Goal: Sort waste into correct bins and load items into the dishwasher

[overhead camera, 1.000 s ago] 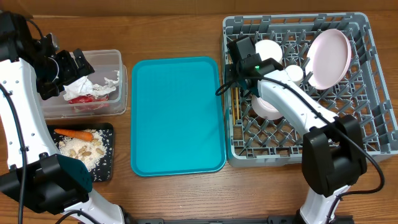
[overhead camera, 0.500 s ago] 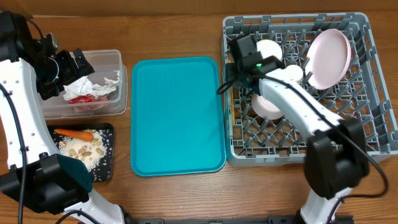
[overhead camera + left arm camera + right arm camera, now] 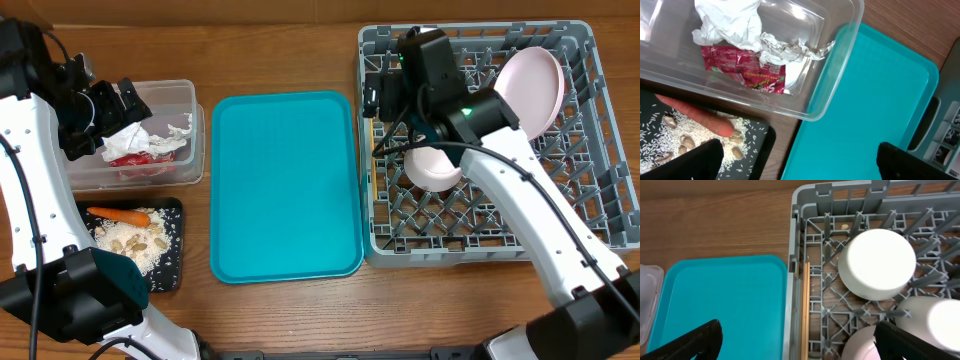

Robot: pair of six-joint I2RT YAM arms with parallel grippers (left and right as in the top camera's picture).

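Observation:
The grey dishwasher rack (image 3: 470,250) holds the pink plate (image 3: 530,90) on edge and a whitish bowl (image 3: 432,168). My right gripper (image 3: 380,95) hangs open over the rack's left wall with nothing between its fingers. The right wrist view shows the rack wall (image 3: 797,230), an upturned white bowl (image 3: 877,262), a second white dish (image 3: 935,322) and a pinkish bowl rim (image 3: 860,345) under the open right gripper (image 3: 800,347). My left gripper (image 3: 125,100) stands open and empty above the clear tub (image 3: 195,130), which holds the napkin (image 3: 730,20) and wrapper (image 3: 745,67). The carrot (image 3: 695,117) lies on rice in the black tray (image 3: 770,145).
The empty teal tray (image 3: 285,185) lies between the bins and the rack. A wooden stick (image 3: 805,310) lies along the inside of the rack's left wall. Bare wooden table runs along the front edge.
My right gripper has gone from shut to open and has risen from the rack's left side. The wooden stick stays in the rack. The left arm has not moved.

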